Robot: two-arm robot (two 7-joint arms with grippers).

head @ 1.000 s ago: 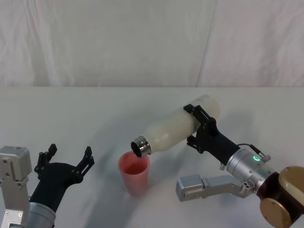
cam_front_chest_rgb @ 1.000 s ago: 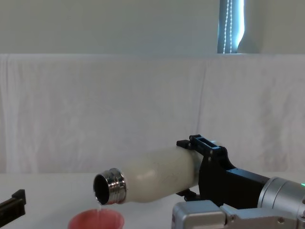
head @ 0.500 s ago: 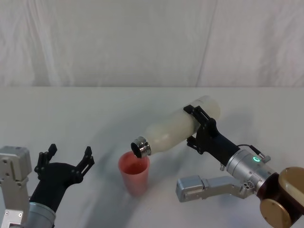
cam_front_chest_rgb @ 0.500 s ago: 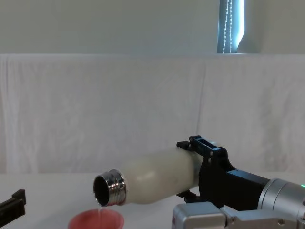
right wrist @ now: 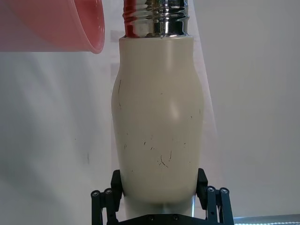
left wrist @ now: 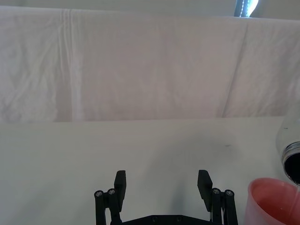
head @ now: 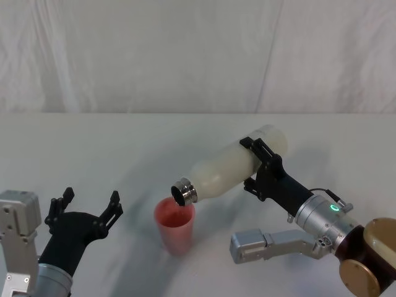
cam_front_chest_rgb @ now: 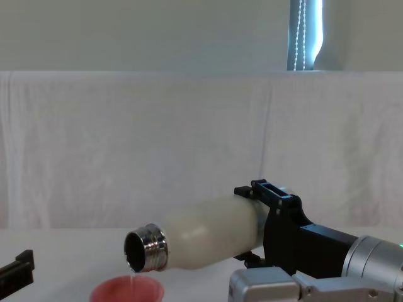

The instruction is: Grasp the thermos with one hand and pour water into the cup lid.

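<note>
The cream-white thermos [head: 234, 167] is tilted almost flat, its chrome neck [head: 183, 191] pointing down over the pink cup lid [head: 175, 224]. My right gripper [head: 260, 166] holds the thermos body near its base, also seen in the right wrist view [right wrist: 158, 190] and the chest view [cam_front_chest_rgb: 267, 217]. In the chest view a thin stream of water falls from the open neck [cam_front_chest_rgb: 145, 248] into the cup lid [cam_front_chest_rgb: 126, 292]. The cup lid stands upright on the white table. My left gripper [head: 86, 209] is open at the near left, apart from both, also in its wrist view [left wrist: 161, 187].
A white cloth hangs behind the table [head: 111, 142]. A grey metal block [head: 263, 242] of the right arm lies low beside the cup lid. Free table lies to the left and far side.
Nothing has visibly moved. The left gripper has stayed still.
</note>
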